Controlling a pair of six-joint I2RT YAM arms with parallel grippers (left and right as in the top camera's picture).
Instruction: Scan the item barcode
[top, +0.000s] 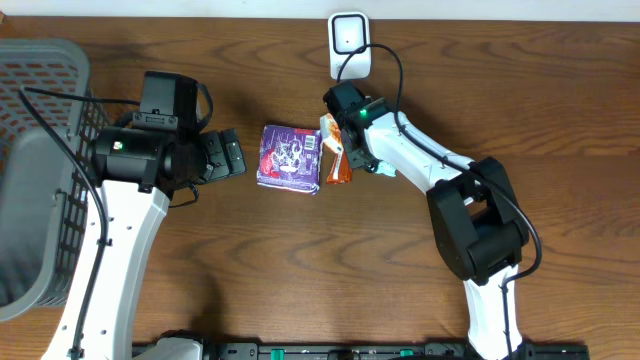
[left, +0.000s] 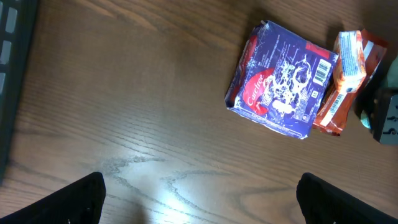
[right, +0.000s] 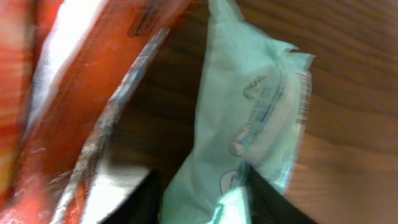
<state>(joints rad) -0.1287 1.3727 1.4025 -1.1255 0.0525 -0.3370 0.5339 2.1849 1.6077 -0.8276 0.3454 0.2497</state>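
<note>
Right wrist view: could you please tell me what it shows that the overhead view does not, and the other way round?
Only the right wrist view clearly shows a pale green packet, lying between the dark fingers of the right gripper. Only the overhead view shows the white scanner, the grey basket, the purple packet and the left gripper, which is open. Both show the orange packet and the wooden table.
</note>
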